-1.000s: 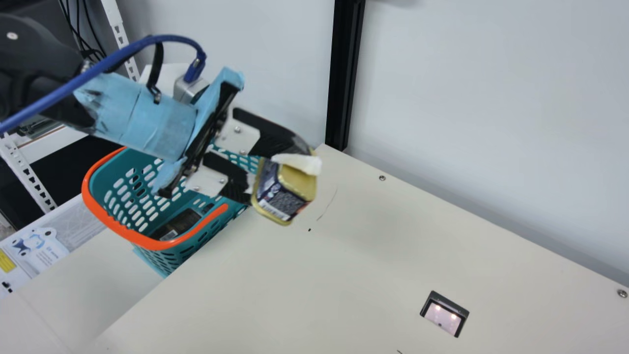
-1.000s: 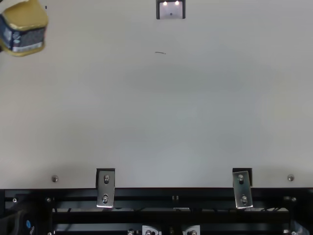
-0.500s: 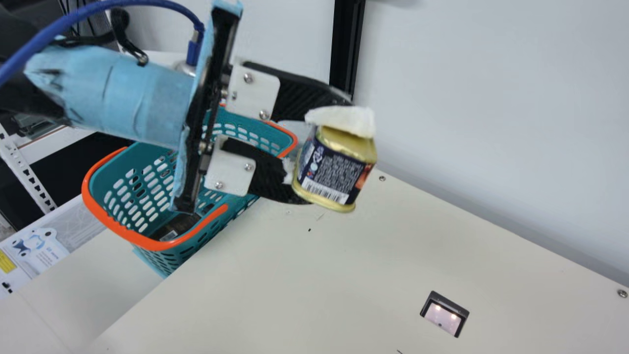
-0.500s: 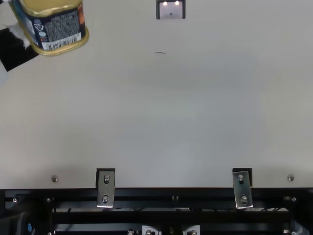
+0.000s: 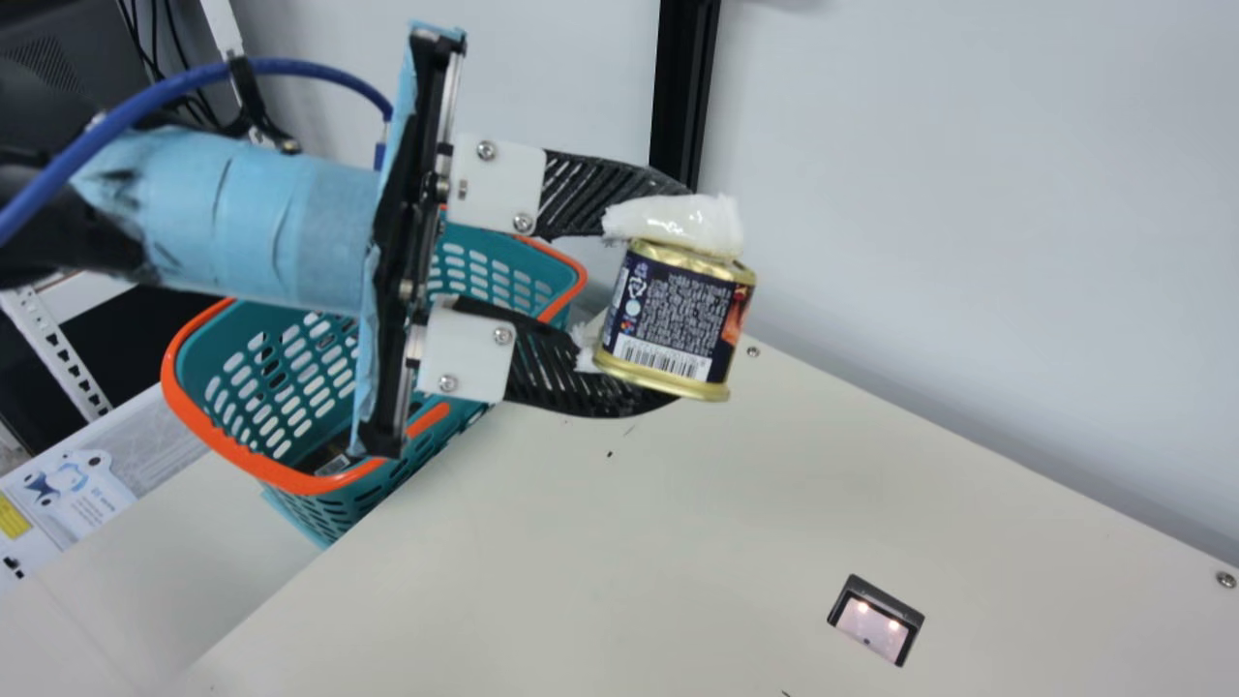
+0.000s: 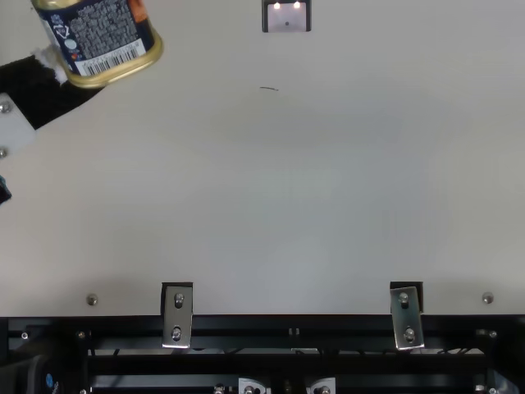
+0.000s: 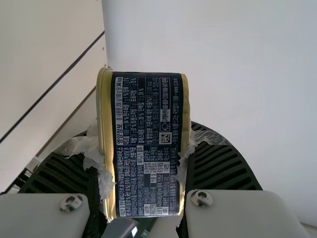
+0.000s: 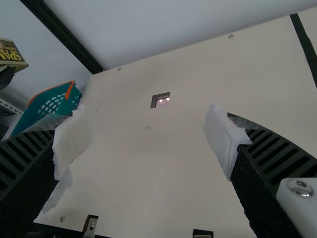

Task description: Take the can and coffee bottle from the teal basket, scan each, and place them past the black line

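Left tool: clenched on the can, raised over the surface on the scanner's basket side
Can's place in the tool: squeezed near the fingertips, one padded finger against each gold-rimmed end, its body sticking out a little beyond them; white padding sits between finger and metal at the upper end
Barcode: on a side wall by the lower rim, facing the neck camera and not down
Right tool: spread wide, with nothing between its padded fingers
Basket: teal with an orange rim, behind and beneath the left arm; a dark item inside is probably the coffee bottle
Step in hand: most likely carrying the can to its scan
Next move: bring it across to the lit scanner and roll the wrist so the barcode looks down at the window
Afterwards: set it past the black line, then return for the bottle
Risk: the can could twist in the soft padding as the wrist turns
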You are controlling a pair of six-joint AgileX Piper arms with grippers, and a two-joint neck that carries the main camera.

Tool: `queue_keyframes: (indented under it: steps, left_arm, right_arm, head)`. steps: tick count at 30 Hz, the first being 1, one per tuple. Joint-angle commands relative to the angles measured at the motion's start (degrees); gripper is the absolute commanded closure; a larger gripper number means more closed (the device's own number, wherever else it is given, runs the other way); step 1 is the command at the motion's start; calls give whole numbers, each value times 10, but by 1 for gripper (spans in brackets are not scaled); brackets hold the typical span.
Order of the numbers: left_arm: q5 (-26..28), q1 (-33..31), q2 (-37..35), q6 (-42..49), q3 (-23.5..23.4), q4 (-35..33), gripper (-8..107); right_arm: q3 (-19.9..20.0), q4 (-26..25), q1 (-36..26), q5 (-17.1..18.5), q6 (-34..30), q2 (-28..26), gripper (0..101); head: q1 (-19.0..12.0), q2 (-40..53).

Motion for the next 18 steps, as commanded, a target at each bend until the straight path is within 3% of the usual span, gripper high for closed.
queue_keyframes:
  steps: [1,18]
  left_arm:
    - [1,0,-15,-6,8,-20,89]
    - [1,5,-30,-14,7,-21,89]
  right_arm:
    - [0,0,0,0,0,0,0]
    - [0,0,0,0,0,0,0]
  head:
    - [-18,9]
    - [-18,9]
